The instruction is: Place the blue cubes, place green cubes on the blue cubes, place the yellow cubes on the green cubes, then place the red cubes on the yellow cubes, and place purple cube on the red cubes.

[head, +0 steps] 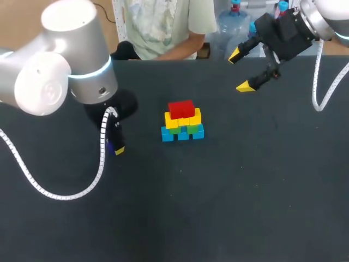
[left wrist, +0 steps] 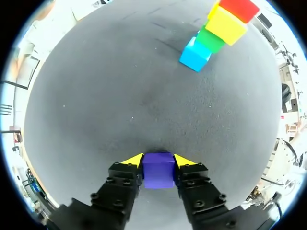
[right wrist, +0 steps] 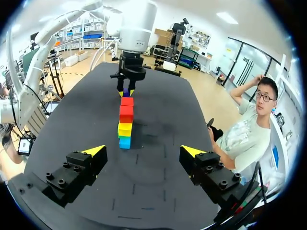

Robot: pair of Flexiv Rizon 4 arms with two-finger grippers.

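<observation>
A stepped stack stands mid-table: blue cubes at the bottom, green cubes on them, then yellow cubes, with red cubes on top. It shows too as the stack ahead of my left gripper and as the stack ahead of my right one. To the left of it, down at the table, my left gripper is shut on the purple cube, one finger on each side. Raised over the far right of the table, my right gripper is open and holds nothing.
The dark table has bare surface in front of the stack and to its right. My left arm's white cable hangs low over the left part of the table.
</observation>
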